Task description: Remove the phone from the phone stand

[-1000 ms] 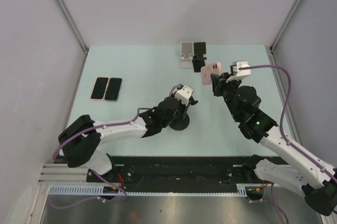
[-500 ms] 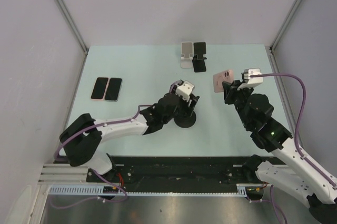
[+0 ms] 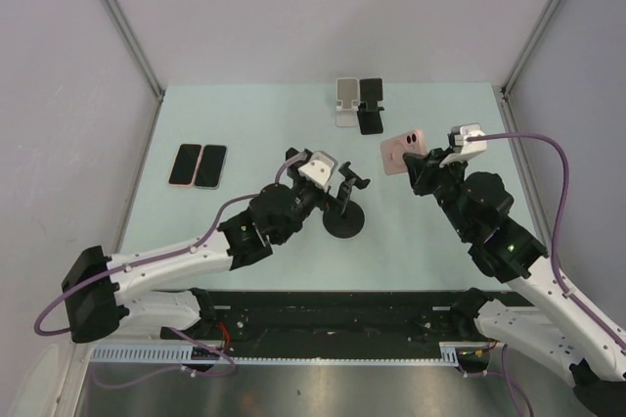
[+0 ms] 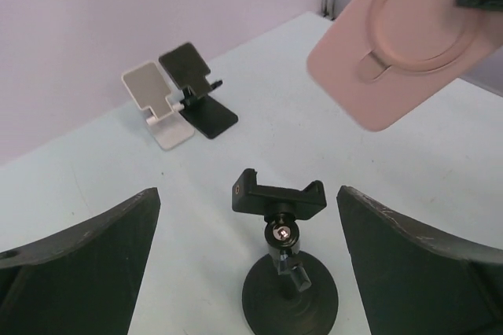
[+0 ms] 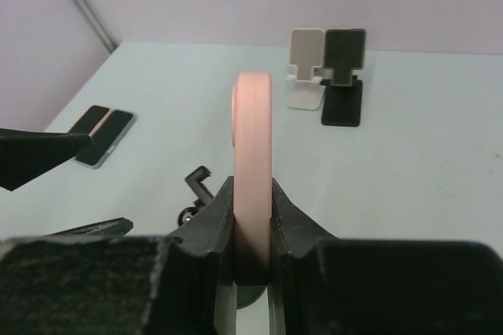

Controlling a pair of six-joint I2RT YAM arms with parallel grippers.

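Observation:
The pink phone point(image 3: 402, 153) hangs in the air, right of the stand and apart from it, with my right gripper point(image 3: 423, 166) shut on its edge. In the right wrist view the phone point(image 5: 253, 146) stands edge-on between the fingers point(image 5: 295, 229). The black phone stand point(image 3: 344, 221), a round base with an empty clamp point(image 4: 279, 197) on top, sits mid-table. My left gripper point(image 3: 342, 180) is open just left of the clamp, its fingers point(image 4: 86, 260) wide on either side of the stand point(image 4: 289, 300) without touching it. The phone point(image 4: 405, 48) shows at upper right in the left wrist view.
Two dark phones point(image 3: 198, 164) lie flat side by side at the left of the table. A white stand point(image 3: 346, 102) and a black stand point(image 3: 371, 106) sit together at the back middle. Grey walls close in the table on three sides.
My left gripper has opened wide, let go of the phone stand and moved up. My right gripper has carried the pink phone slightly toward the front.

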